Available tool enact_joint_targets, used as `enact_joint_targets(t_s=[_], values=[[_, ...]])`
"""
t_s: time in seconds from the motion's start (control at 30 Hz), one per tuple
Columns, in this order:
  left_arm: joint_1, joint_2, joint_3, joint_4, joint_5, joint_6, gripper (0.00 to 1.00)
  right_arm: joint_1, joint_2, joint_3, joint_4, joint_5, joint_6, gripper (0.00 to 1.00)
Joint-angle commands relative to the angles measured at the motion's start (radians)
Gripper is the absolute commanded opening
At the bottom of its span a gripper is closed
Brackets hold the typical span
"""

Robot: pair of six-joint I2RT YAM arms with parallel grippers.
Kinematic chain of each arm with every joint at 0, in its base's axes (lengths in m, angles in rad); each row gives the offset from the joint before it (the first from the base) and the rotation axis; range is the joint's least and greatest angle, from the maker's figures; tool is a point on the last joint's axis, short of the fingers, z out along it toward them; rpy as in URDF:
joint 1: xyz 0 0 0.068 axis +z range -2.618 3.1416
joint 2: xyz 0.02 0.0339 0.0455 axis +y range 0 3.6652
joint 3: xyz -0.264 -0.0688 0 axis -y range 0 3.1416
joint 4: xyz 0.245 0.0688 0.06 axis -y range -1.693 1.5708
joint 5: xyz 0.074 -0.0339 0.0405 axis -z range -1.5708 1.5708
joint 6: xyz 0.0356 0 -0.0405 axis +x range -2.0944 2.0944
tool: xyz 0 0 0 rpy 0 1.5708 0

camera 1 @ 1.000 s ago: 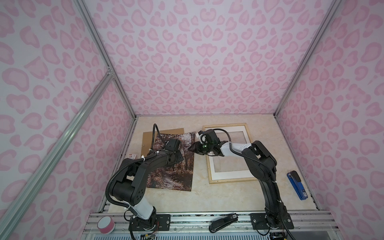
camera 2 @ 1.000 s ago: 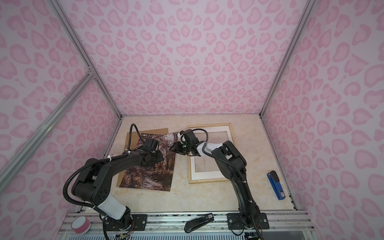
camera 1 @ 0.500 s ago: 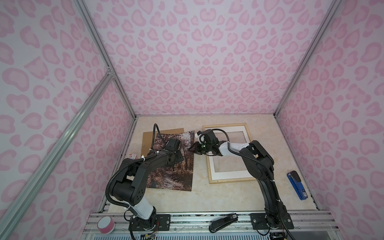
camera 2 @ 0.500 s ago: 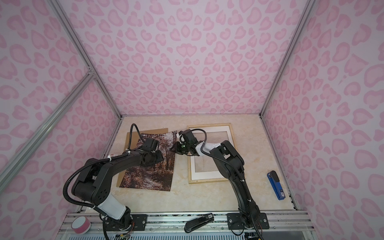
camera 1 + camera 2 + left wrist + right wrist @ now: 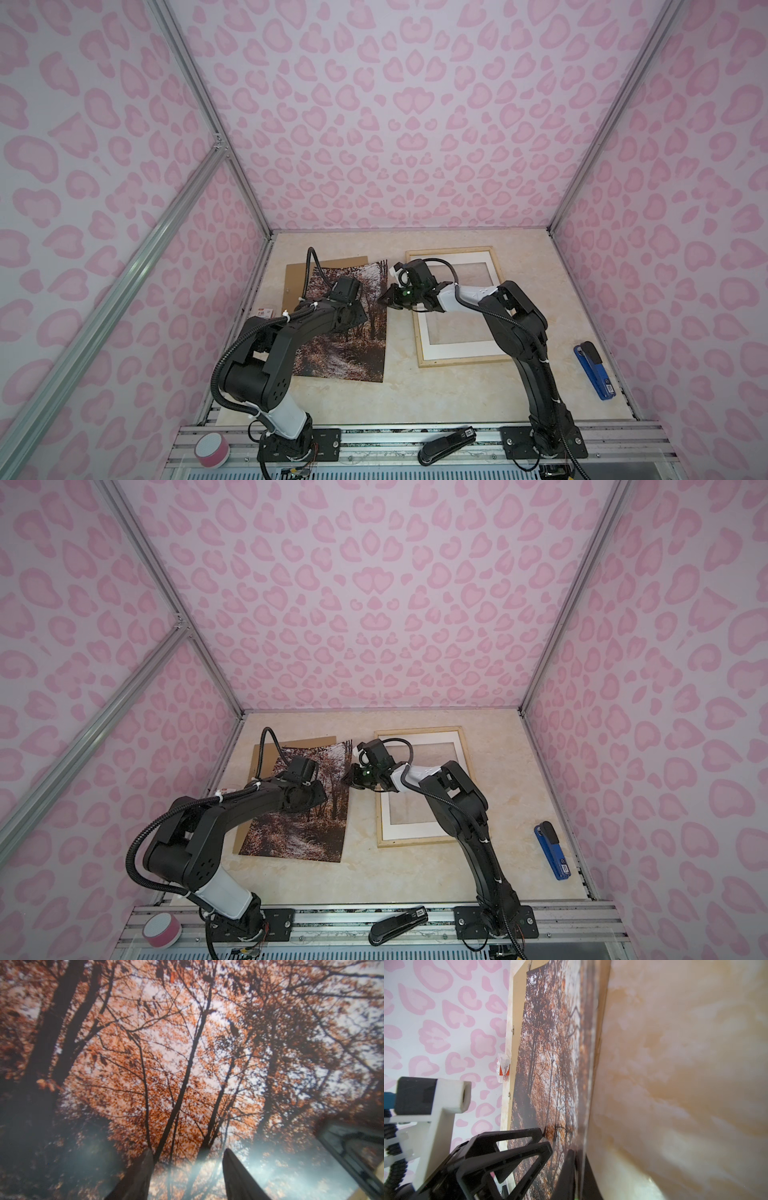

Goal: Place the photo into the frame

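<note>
Right hand: clenched on the photo. It gripped the long edge facing the frame, toward the far end of that edge. In the right wrist view the edge of the print ran between the closed fingers.

Left hand: released. Its fingers stood apart over the printed face of the photo with nothing between them. Whether the tips touched the print could not be determined.

The photo lay face up on the bench. Its far part and the side away from the frame overlapped a brown board. A small packet lay just beyond the board on that same side.

The frame lay flat beside the photo on the right arm's side, apart from it, with a white mat inside. A blue stapler lay well apart from the photo, beyond the frame. A black stapler rested on the front rail, nearer the camera than the photo.
</note>
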Motion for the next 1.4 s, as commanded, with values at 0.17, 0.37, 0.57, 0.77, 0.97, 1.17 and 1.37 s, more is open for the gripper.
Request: enact_joint_targets(t_s=[0.17, 0.37, 0.57, 0.77, 0.97, 1.17, 1.37], values=[[-0.003, -0.015, -0.005, -0.037, 0.023, 0.013, 0.57, -0.003, 0.011, 0.001, 0.003, -0.01, 0.001, 0.03], [-0.036, -0.098, 0.012, -0.063, 0.0, 0.04, 0.59, -0.009, -0.007, 0.005, -0.001, -0.012, -0.002, 0.0], [-0.132, -0.224, 0.061, -0.101, -0.08, 0.09, 0.62, -0.031, -0.042, 0.045, -0.032, -0.023, -0.016, 0.0], [-0.234, -0.266, 0.095, -0.119, -0.196, 0.091, 0.62, -0.049, -0.095, 0.096, -0.088, -0.008, -0.012, 0.0], [-0.347, -0.262, 0.117, -0.09, -0.318, 0.114, 0.62, -0.049, -0.139, 0.082, -0.074, 0.031, 0.039, 0.0], [-0.404, -0.142, 0.23, -0.176, -0.445, 0.139, 0.62, -0.046, -0.178, 0.054, -0.069, 0.065, 0.053, 0.0], [-0.44, -0.009, 0.362, -0.308, -0.571, 0.11, 0.62, -0.046, -0.194, 0.044, -0.056, 0.063, 0.061, 0.0]])
